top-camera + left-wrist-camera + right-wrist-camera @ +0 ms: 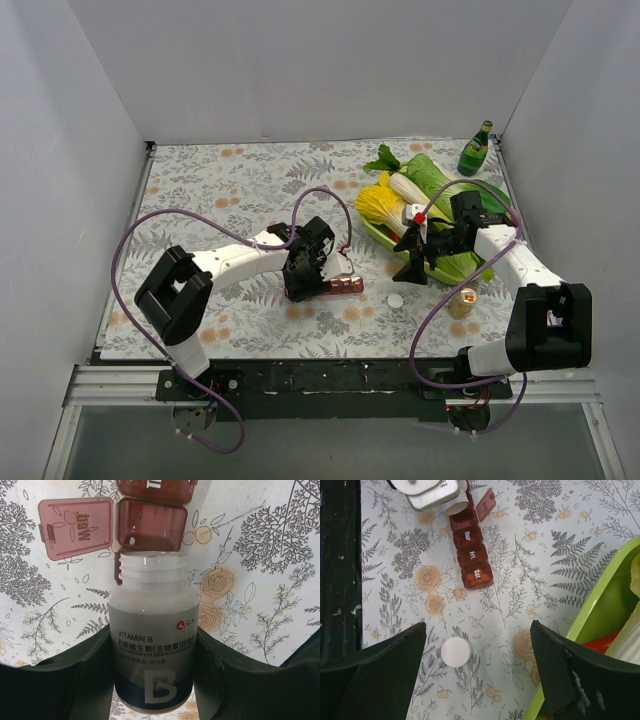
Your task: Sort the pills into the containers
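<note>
Dark-red translucent pill containers (152,525) seem light, stiff, slippery; we would pinch their long sides. Left claw (152,645) clamps a white plastic bottle (152,610); right claw (477,645) gapes.

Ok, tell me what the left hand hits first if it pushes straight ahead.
The white plastic Vitamin B bottle gripped in the left hand leads; its open mouth would meet the dark-red translucent strip of pill compartments, at the opened one just ahead. Gap hard to judge.
</note>
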{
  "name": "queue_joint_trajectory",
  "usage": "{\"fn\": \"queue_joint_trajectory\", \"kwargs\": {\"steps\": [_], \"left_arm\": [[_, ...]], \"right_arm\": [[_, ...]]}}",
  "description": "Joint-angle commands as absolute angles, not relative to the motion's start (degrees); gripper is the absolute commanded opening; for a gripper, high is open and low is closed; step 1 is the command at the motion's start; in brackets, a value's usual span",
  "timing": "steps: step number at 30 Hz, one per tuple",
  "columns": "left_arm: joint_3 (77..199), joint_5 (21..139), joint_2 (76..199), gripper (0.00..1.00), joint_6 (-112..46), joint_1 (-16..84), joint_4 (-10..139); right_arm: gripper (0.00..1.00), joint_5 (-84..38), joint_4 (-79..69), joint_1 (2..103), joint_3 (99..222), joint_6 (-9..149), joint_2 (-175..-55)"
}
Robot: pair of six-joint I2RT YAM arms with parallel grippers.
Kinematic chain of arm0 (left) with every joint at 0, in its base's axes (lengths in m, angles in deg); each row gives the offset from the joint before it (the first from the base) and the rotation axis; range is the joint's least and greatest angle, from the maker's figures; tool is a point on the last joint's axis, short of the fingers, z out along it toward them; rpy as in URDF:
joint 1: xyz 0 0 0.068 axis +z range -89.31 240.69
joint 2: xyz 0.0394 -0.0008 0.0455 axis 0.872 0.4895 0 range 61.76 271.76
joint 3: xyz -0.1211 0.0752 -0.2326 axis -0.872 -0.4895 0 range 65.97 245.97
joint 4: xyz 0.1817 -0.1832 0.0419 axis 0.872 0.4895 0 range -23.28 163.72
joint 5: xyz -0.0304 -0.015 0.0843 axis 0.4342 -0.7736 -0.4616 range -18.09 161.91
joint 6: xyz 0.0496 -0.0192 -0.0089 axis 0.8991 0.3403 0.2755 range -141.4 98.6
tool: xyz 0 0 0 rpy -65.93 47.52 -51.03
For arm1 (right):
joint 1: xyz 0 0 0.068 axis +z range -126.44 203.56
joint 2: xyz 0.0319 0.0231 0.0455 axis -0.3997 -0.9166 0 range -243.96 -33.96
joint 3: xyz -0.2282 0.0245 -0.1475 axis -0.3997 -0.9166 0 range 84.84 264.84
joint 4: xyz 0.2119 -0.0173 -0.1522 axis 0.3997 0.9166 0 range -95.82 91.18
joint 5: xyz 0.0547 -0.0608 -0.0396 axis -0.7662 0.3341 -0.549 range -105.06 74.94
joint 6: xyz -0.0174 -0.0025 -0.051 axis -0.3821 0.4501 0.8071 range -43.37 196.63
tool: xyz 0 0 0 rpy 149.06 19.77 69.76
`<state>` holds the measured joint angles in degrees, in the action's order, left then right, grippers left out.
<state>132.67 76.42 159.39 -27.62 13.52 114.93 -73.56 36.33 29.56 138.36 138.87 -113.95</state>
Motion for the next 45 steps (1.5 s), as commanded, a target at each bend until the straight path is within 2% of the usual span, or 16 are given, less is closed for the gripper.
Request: {"fn": "queue_joint_trajectory", "kwargs": {"steps": [1,45], "left_arm": [[135.05,75.25,158.97,0.00,-27.12,13.06,115.85],[139.45,69.62,161.78,0.00,-27.73,11.04,120.16]], "right_arm": [[0.92,-75.62,38.03,29.10,140.65,140.09,-114.12],[0.92,-75.97,39.97,28.83,141.27,141.67,-115.52]]}}
